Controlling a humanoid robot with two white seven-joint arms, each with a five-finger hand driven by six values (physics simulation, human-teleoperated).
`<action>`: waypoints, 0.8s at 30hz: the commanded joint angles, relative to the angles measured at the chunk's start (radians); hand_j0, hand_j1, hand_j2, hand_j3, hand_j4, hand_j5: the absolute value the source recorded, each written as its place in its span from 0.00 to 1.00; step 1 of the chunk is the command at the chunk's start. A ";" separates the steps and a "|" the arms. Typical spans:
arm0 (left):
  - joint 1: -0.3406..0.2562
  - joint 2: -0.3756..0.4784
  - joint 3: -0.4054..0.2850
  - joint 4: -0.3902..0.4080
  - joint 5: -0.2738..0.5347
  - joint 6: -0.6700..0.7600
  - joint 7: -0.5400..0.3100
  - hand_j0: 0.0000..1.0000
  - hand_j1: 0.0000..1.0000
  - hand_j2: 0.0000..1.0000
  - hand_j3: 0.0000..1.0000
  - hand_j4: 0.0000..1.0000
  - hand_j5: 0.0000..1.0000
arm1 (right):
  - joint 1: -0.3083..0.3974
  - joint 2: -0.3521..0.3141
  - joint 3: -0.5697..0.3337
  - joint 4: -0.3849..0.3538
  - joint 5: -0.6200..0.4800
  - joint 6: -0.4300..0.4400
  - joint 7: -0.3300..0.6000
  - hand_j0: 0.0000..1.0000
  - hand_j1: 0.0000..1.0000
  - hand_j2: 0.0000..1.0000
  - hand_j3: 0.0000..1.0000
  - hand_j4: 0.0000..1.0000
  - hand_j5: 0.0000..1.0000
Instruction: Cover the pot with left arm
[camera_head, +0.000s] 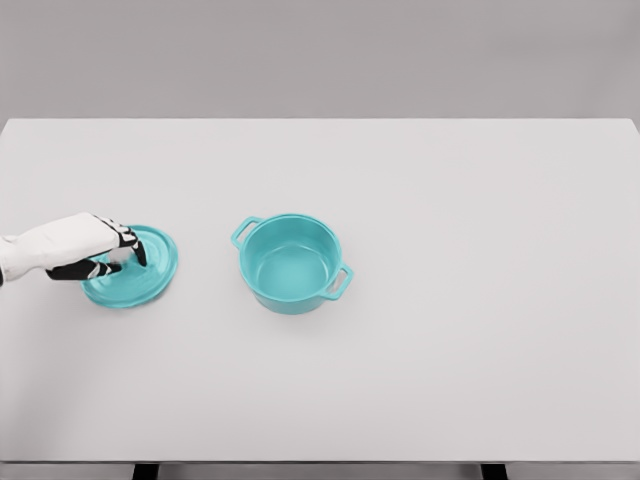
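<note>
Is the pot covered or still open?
Open: the pot shows its empty interior; the lid lies on the table beside it, under the left hand.

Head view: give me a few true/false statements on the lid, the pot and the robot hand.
1. The lid lies on the table to the left of the pot. True.
2. The pot is already covered. False: it stands open, its inside showing.
3. The left robot hand is over the lid, fingers curled at its middle. True.
4. The right robot hand is holding the pot by a handle. False: no right arm shows, and both pot handles are free.
5. The lid and the pot touch each other. False: bare table shows between them.
</note>
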 joint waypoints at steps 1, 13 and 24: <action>0.000 0.002 0.001 -0.020 0.011 0.003 0.002 0.52 0.52 0.52 0.52 0.52 0.52 | 0.000 0.000 0.000 0.000 0.000 0.000 0.000 1.00 1.00 1.00 1.00 1.00 1.00; -0.009 0.067 0.009 -0.095 0.022 0.003 0.005 0.52 0.52 0.52 0.52 0.52 0.52 | 0.000 0.000 0.000 0.000 0.000 0.000 0.000 1.00 1.00 1.00 1.00 1.00 1.00; -0.031 0.099 0.009 -0.193 0.030 0.003 0.005 0.52 0.52 0.52 0.52 0.52 0.52 | 0.000 0.000 0.000 -0.001 0.000 0.000 0.000 1.00 1.00 1.00 1.00 1.00 1.00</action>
